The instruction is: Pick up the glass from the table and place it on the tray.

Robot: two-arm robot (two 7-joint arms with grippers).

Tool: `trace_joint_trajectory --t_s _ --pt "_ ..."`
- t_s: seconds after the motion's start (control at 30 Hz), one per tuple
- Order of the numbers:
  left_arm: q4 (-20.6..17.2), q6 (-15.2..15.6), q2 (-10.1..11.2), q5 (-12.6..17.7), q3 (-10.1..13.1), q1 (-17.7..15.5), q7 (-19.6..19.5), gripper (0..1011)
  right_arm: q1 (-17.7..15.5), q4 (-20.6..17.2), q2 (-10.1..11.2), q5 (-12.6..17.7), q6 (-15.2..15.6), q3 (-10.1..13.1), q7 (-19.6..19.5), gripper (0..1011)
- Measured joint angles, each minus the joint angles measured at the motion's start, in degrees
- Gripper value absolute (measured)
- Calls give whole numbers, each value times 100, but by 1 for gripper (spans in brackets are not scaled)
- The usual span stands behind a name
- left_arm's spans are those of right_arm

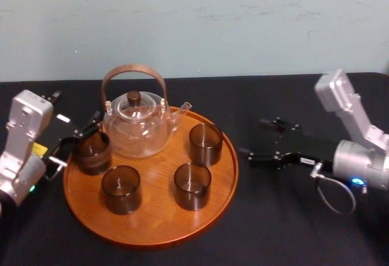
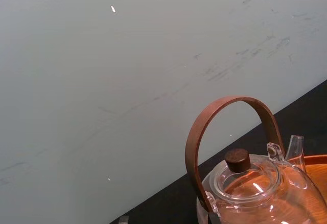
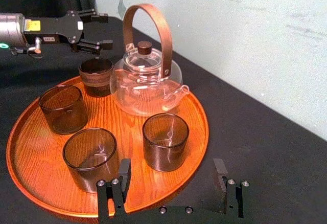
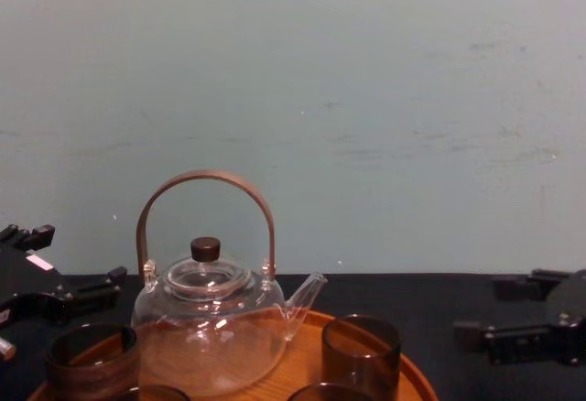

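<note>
On the tray (image 1: 152, 232), teapot (image 1: 138, 126) behind four glasses (image 1: 192, 185)

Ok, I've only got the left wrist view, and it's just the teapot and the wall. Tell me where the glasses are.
Observer: All four smoky glasses stand on the wooden tray, around the front of the glass teapot.
Operator: Give me the left gripper's state.
Observer: The left gripper is open and empty, beside the rear-left glass at the tray's left edge.
Operator: Now report the right arm.
Observer: The right gripper is open over the black table, to the right of the tray.
</note>
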Motion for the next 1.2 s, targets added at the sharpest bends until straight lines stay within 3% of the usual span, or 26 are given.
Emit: trace_joint_trajectory --t_s 0.1,0.33,0.53,0.83,1.2 --pt "0 0 0 0 0 0 0 1001 -138 -126 147 102 -157 110 -22 1002" --pt "0 0 0 0 0 0 0 1001 -329 -240 185 221 -362 342 -320 1002" --pt "0 0 0 0 0 0 0 1001 -552 -275 -137 235 -600 702 -1045 1002" --pt "0 0 0 0 0 0 0 1001 -663 -4 -666 12 -825 991 -1799 1002" --pt "0 0 0 0 0 0 0 1001 -680 477 -977 -195 -1192 1079 -1858 1002"
